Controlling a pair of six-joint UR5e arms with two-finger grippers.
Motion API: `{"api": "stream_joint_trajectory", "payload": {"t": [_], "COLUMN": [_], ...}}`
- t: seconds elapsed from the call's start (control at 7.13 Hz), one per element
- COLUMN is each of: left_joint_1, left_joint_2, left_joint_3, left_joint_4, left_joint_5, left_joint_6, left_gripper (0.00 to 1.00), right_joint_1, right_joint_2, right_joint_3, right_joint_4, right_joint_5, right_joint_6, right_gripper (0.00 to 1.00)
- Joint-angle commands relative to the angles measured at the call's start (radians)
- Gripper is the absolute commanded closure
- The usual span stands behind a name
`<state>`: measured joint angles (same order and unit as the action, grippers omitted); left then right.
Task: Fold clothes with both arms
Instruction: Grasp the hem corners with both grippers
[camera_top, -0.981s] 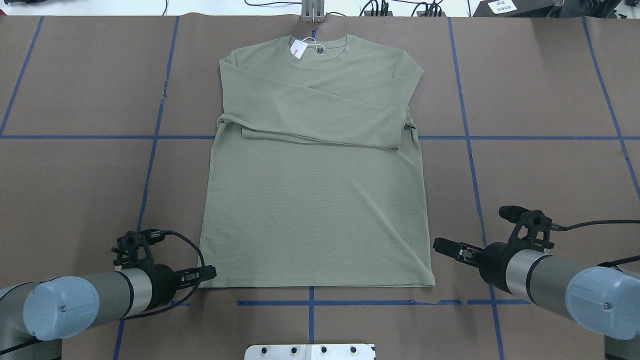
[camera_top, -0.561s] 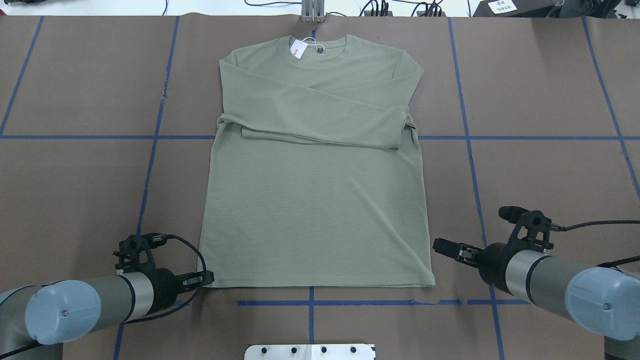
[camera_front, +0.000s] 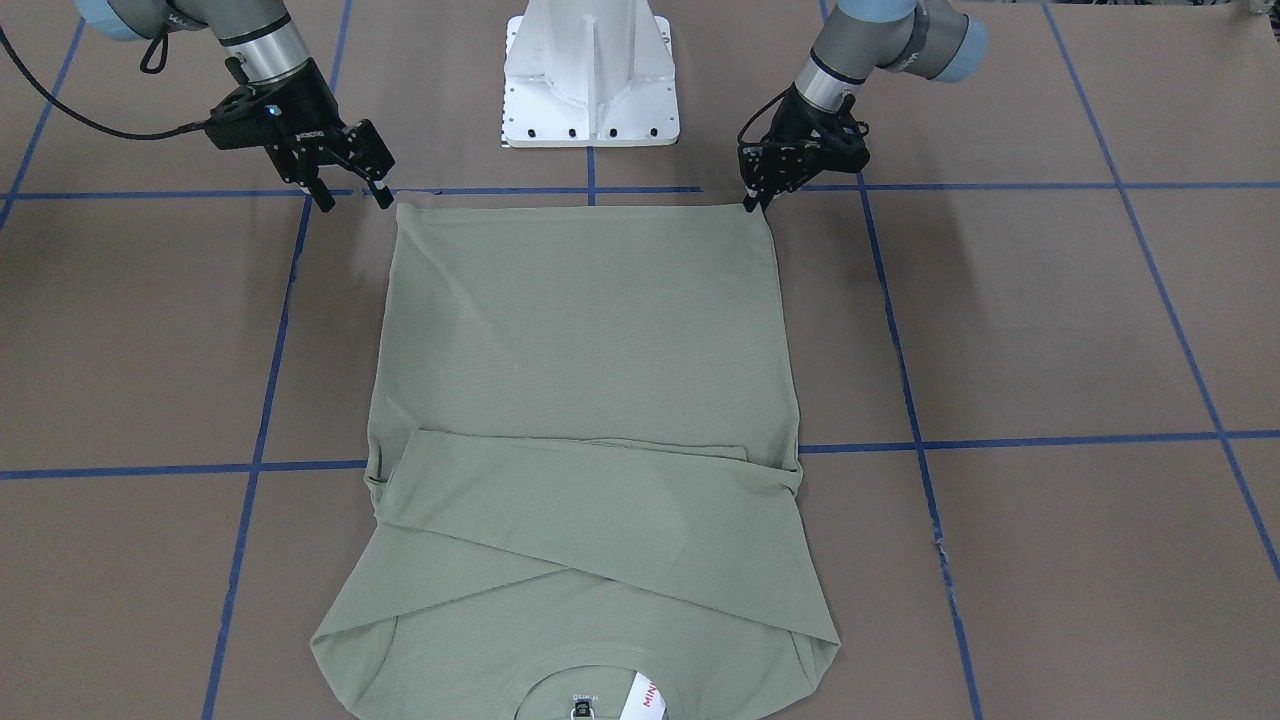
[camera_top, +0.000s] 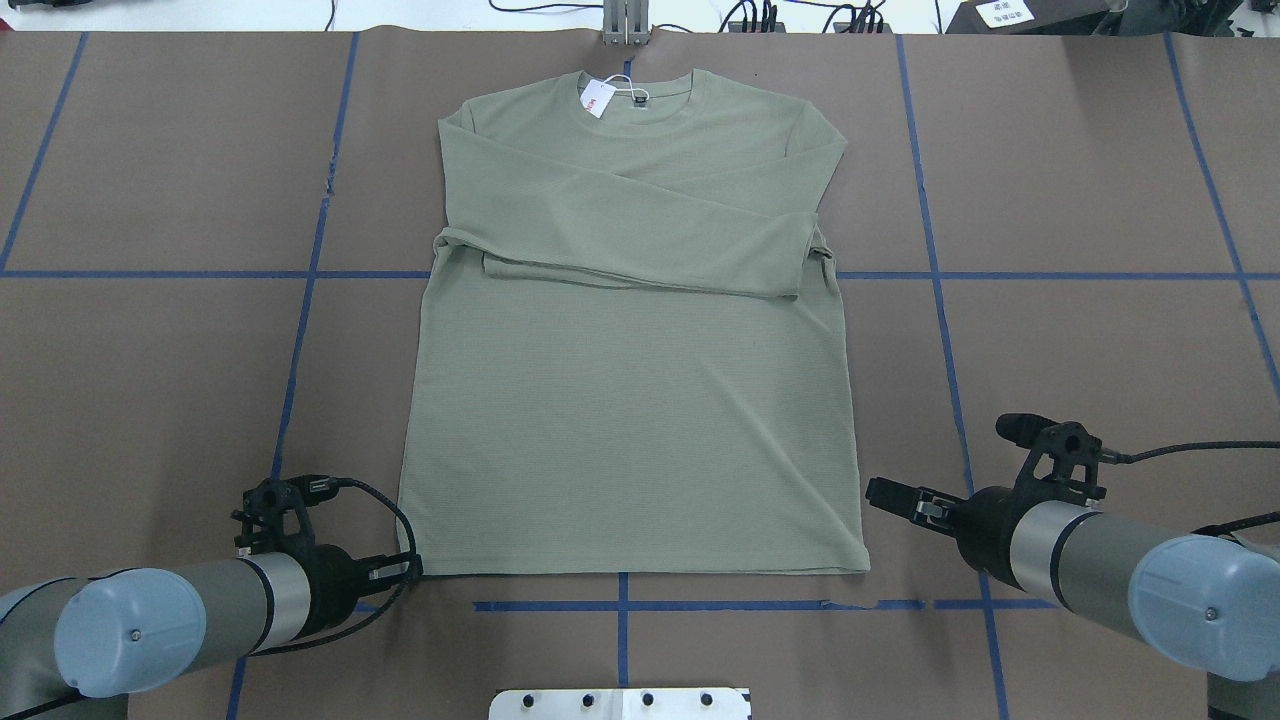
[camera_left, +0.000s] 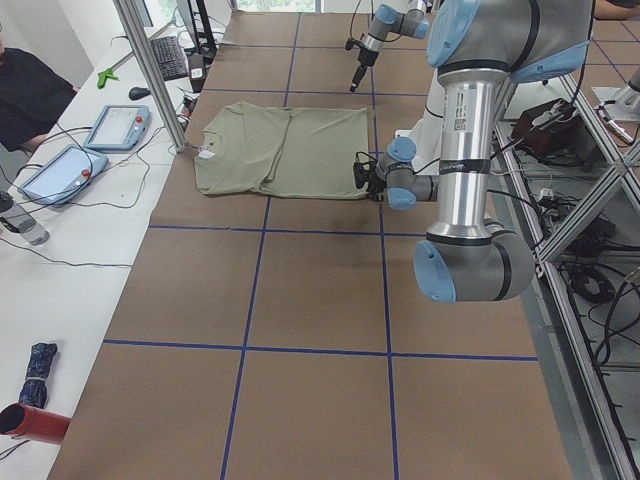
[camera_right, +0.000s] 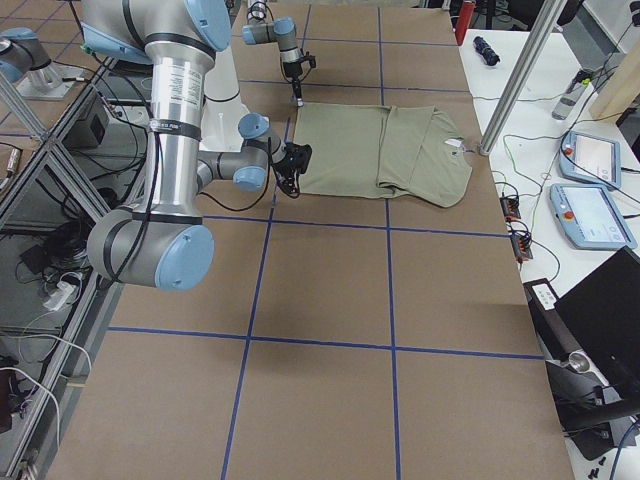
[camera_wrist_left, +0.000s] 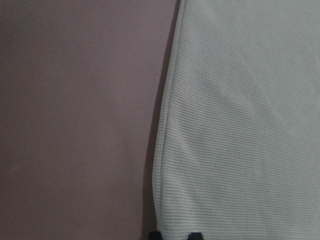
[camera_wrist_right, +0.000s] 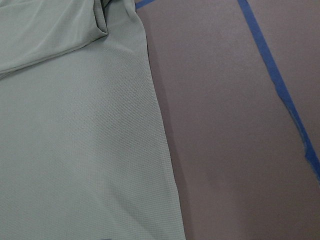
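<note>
**Hem corners first, then the fold**

The shirt (camera_top: 630, 400) lies flat on the table (camera_top: 1100, 180) with its sleeves crossed over the chest, the collar away from me and the hem nearest. My left gripper (camera_top: 410, 570) reaches in low at the hem's left corner, its fingers drawn close. I cannot tell whether they pinch cloth. My right gripper (camera_front: 354, 198) hovers just beside the other corner, spread and empty. Next, I judge, it must drop onto that corner and close.

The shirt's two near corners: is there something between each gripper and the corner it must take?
Nothing visible stands in the way. The left gripper is at its hem corner of the shirt. The right gripper hangs open close beside the other corner, with only bare table cover between them.
</note>
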<state>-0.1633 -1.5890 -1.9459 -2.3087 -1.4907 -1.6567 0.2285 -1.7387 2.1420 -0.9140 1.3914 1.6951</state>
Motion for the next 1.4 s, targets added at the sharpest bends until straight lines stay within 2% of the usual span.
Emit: {"api": "stream_joint_trajectory", "payload": {"t": [0.0,0.28,0.42,0.7,0.84,1.26], "left_joint_1": [-0.004,-0.010,-0.015,-0.018,-0.018,-0.018], "left_joint_2": [-0.002,0.000,0.000,-0.005,-0.009,-0.017], "left_joint_3": [-0.017,-0.083,-0.102,-0.102,-0.102,-0.102], "left_joint_4": [-0.001,-0.001,-0.001,-0.005,-0.006,-0.008], "left_joint_5": [0.001,-0.011,-0.011,-0.010,-0.010,-0.011], "left_joint_6": [0.000,-0.005,-0.021,-0.023,-0.023,-0.023], "left_gripper": [1.00,1.00,1.00,1.00,1.00,1.00], "right_joint_1": [-0.002,-0.014,-0.037,-0.075,-0.084,-0.138], "right_joint_2": [0.008,0.019,0.019,0.045,0.089,0.158], "right_joint_3": [-0.001,0.001,0.002,0.002,0.001,-0.051], "right_joint_4": [-0.003,-0.105,-0.129,-0.184,-0.256,-0.289], "right_joint_5": [0.004,-0.002,-0.035,-0.064,-0.078,-0.129], "right_joint_6": [0.120,0.202,0.234,0.250,0.267,0.267], "right_gripper": [0.29,0.30,0.29,0.28,0.28,0.28]}}
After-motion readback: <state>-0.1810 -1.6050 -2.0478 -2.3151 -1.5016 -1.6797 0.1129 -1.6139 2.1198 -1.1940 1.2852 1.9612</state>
